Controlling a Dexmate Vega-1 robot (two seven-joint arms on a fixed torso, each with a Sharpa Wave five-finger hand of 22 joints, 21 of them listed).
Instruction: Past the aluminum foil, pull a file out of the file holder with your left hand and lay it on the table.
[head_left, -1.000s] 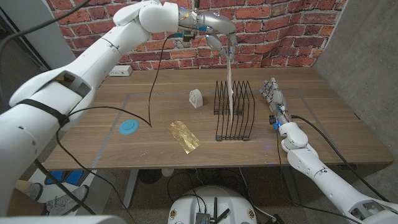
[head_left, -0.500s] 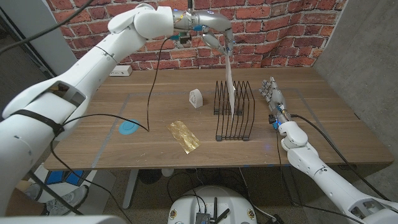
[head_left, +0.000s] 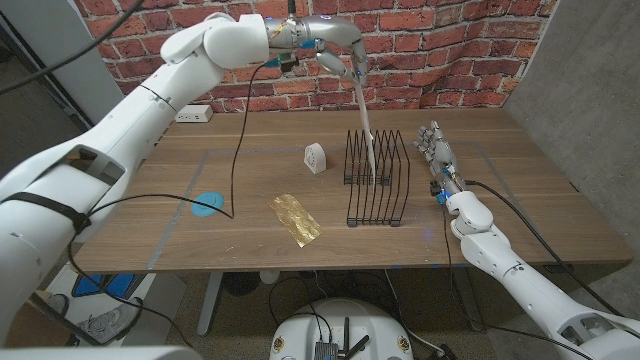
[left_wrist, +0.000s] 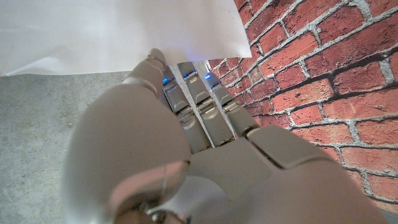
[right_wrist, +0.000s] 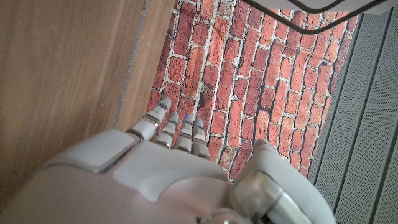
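High over the table, my left hand (head_left: 340, 52) pinches the top of a white file (head_left: 364, 112) that hangs down into the black wire file holder (head_left: 376, 180), its lower end still between the wires. In the left wrist view my left hand's fingers (left_wrist: 186, 106) lie against the white file (left_wrist: 112, 31). The crumpled gold aluminum foil (head_left: 296, 217) lies on the table left of the holder, nearer the front. My right hand (head_left: 438, 152) stands just right of the holder with its fingers apart and nothing in them; it also shows as my right hand (right_wrist: 168, 168) in its wrist view.
A small white house-shaped object (head_left: 315, 157) stands left of the holder's back. A blue disc (head_left: 207, 203) lies on the wooden table (head_left: 520, 210) at the left. A black cable hangs from my left arm down to the table. A brick wall stands behind.
My left hand has moved left and a little up with the file, which now leans, its lower end lifted higher in the holder. The right hand has not moved.
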